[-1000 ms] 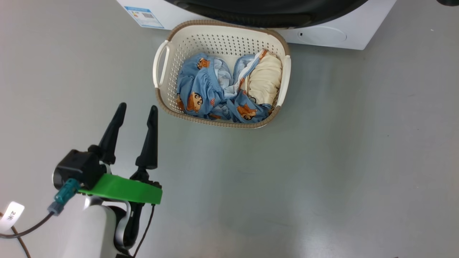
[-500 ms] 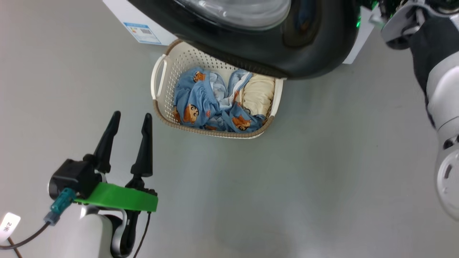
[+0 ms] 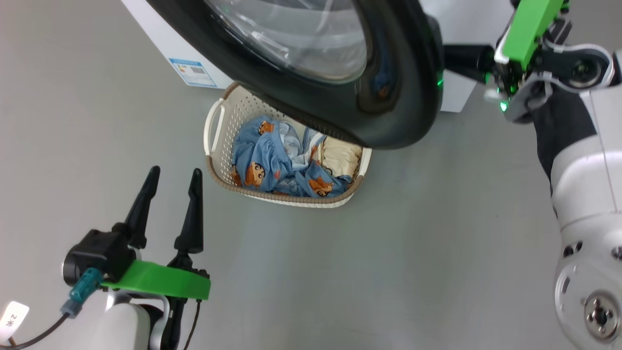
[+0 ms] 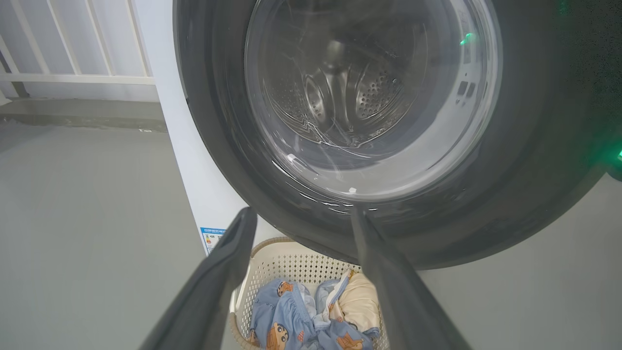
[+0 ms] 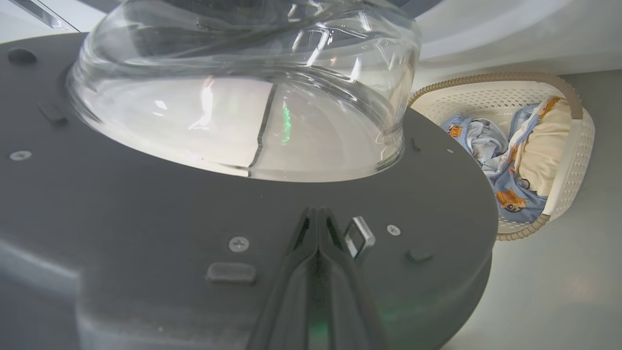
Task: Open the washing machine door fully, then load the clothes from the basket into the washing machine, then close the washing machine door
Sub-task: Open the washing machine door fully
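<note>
1. Hanging across the top of the head view, the washing machine door is swung out from the washing machine. Its black rim covers the far end of the basket, which sits just above and left of centre.
2. The right wrist view shows the door's inner face, with the clear glass bowl bulging in the upper half of the frame. How far the door is open I cannot tell.
3. The right gripper has its two fingers pressed together with nothing between them. The tips lie at the dark inner face at lower centre, just beside a small metal latch loop.
4. The left gripper is at the lower left of the head view, fingers spread and empty, above the grey floor and apart from the basket.
5. The clothes lie inside the basket, blue printed fabric on the left and the cream garment on the right.
6. In the left wrist view the steel drum shows through the glass at upper centre.
7. A blue label sits on the white body, to the upper left of the basket.
</note>
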Tool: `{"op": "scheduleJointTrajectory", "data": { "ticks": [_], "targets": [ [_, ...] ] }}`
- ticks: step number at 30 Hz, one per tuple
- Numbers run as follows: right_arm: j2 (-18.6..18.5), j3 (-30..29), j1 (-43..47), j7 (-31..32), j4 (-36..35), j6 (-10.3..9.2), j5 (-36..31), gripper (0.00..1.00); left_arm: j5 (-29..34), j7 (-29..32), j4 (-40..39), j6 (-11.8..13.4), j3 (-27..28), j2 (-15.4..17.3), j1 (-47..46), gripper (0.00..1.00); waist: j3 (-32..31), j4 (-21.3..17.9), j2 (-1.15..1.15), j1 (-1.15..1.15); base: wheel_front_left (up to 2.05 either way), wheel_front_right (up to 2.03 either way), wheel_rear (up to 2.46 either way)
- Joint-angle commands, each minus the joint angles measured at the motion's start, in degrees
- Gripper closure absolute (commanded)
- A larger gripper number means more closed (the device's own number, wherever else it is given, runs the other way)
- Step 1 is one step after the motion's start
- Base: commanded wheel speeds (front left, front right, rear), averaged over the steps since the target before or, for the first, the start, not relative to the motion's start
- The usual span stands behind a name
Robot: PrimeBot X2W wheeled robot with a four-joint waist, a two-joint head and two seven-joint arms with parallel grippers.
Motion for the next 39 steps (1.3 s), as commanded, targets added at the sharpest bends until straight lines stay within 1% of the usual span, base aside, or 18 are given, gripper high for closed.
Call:
{"op": "scheduleJointTrajectory", "data": {
  "ticks": [1,4,7,10,18,25,29,35,39],
  "targets": [
    [1.8,1.0,0.2,0.7,-1.9,0.10,0.7,1.00,0.5,-0.4,-1.5,-0.1,2.1,1.5,0.6,0.00,-0.4,-0.1,0.00,0.00,0.00,0.00,0.00],
    [1.9,3.0,3.4,3.1,-4.7,0.10,3.3,1.00,0.6,-0.4,-1.4,-0.2,2.0,1.5,0.9,0.00,-1.0,0.2,0.00,0.00,0.00,0.00,0.00],
    [1.9,7.5,6.8,4.1,-6.9,0.10,7.4,1.00,0.5,-0.4,-1.5,-0.2,1.9,1.5,1.2,0.00,-1.7,0.4,0.00,0.00,0.00,0.00,0.00],
    [1.9,12.5,10.0,3.4,-8.9,0.10,11.9,1.00,0.4,-0.4,-1.5,-0.2,1.8,1.5,1.5,0.00,-2.1,0.5,0.00,0.00,0.00,0.00,0.00],
    [2.0,25.5,14.7,-2.4,-10.9,0.10,23.5,1.00,1.0,-0.4,-1.8,-0.6,0.9,1.5,1.8,0.00,-2.8,0.8,0.00,0.00,0.00,0.00,0.00],
    [2.0,37.7,16.6,-8.1,-11.4,0.10,33.5,1.00,1.0,-0.4,-1.7,-0.9,0.6,1.5,2.0,0.00,-3.1,1.1,0.00,0.00,0.00,0.00,0.00],
    [2.0,44.2,16.7,-11.1,-11.2,0.10,38.1,1.00,0.9,-0.4,-1.6,-0.9,0.5,1.5,2.0,0.00,-3.3,1.3,0.00,0.00,0.00,0.00,0.00],
    [2.0,52.0,16.0,-15.0,-10.4,0.10,44.0,1.00,0.6,-0.4,-1.5,-0.8,0.4,1.5,2.0,0.00,-3.4,1.6,0.00,0.00,0.00,0.00,0.00],
    [2.0,56.1,15.7,-17.4,-10.1,0.10,47.8,1.00,0.4,-0.4,-1.4,-0.6,0.3,1.5,1.9,0.00,-3.4,1.8,0.00,0.00,0.00,0.00,0.00]
  ]
}}
